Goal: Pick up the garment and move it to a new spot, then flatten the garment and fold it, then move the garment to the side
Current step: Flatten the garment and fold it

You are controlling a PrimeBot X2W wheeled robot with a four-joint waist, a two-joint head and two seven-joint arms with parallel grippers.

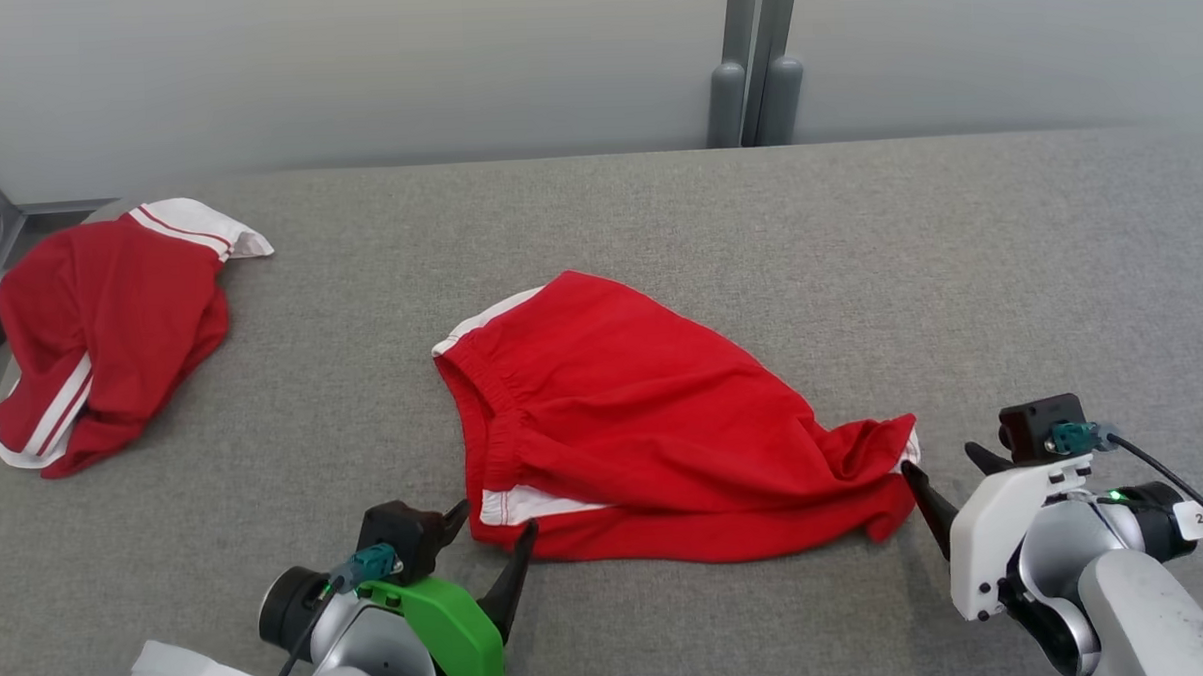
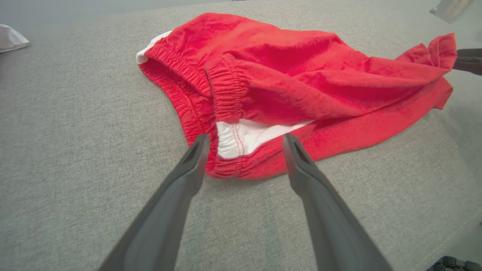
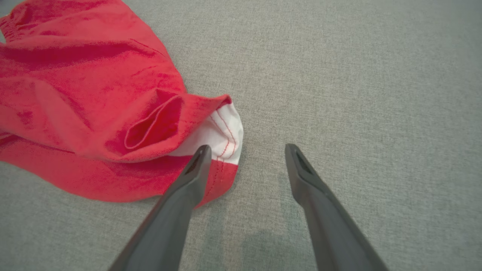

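left wrist view: left jaws wide apart astride the garment (image 2: 301, 75); right jaws likewise at its hem.

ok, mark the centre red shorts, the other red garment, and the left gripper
centre red shorts (image 1: 654, 406): head view, middle of the red fabric.
other red garment (image 1: 110, 315): head view, red body.
left gripper (image 2: 244, 137): left wrist view, midway between its fingertips.

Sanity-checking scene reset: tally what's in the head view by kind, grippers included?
Red garments with white trim: 2, the centre garment and the far-left garment
Grippers: 2, the left gripper and the right gripper, both open
Total: 4
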